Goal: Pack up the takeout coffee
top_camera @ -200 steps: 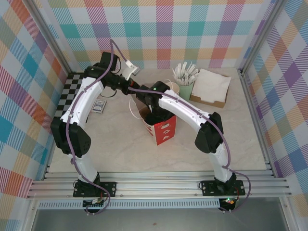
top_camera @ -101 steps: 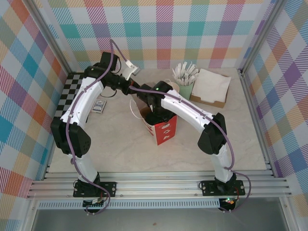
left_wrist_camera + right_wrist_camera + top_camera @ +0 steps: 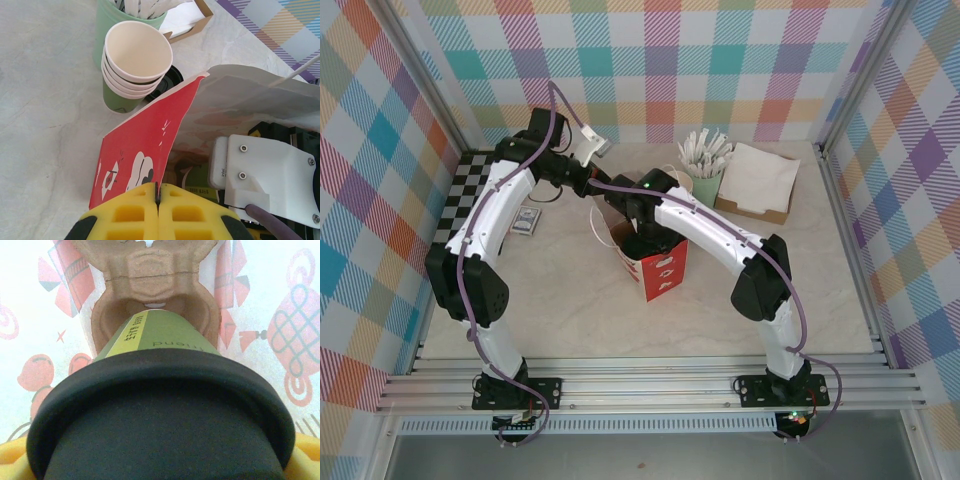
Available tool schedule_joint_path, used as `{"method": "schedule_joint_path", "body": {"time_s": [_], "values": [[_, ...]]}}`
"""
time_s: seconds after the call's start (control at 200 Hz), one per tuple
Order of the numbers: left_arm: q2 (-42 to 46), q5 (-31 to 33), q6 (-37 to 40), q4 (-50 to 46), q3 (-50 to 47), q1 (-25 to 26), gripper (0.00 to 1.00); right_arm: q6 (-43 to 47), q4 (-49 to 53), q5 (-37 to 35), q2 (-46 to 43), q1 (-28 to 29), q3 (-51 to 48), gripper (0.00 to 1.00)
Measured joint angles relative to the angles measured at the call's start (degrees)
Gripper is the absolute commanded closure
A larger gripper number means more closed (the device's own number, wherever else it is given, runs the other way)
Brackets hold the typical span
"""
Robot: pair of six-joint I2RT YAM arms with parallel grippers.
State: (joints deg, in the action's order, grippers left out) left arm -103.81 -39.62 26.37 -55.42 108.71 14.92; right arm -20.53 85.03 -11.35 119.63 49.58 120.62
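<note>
The takeout coffee (image 3: 165, 337), a green cup with a black lid (image 3: 160, 425), hangs inside the paper bag (image 3: 660, 272). My right gripper (image 3: 160, 462) is shut on it, with a yellow fingertip showing at each lower corner of the right wrist view. Just below the cup's base lies a brown moulded cup carrier (image 3: 155, 270) at the bottom of the bag. My left gripper (image 3: 158, 192) is shut on the top edge of the bag's red side (image 3: 145, 135) and holds the mouth apart. From above, my left gripper (image 3: 598, 190) sits at the bag's back rim and the right wrist (image 3: 642, 232) dips into the opening.
A stack of green cups with cream rims (image 3: 135, 60) stands right behind the bag, next to a mint cup of white sticks (image 3: 705, 185). A napkin box (image 3: 758, 180) is at the back right. A checkered mat (image 3: 465, 195) and a small packet (image 3: 526, 221) lie at the left.
The right arm's elbow has edged slightly to the right; the left arm and the bag have stayed put.
</note>
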Motion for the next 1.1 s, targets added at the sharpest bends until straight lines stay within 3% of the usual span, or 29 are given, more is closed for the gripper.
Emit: {"method": "schedule_joint_path", "body": {"time_s": [1.1], "values": [[0.0, -0.4, 0.0, -0.1, 0.0, 0.0, 1.00, -0.3, -4.6, -1.2, -2.5, -0.2, -7.0, 0.43]]}}
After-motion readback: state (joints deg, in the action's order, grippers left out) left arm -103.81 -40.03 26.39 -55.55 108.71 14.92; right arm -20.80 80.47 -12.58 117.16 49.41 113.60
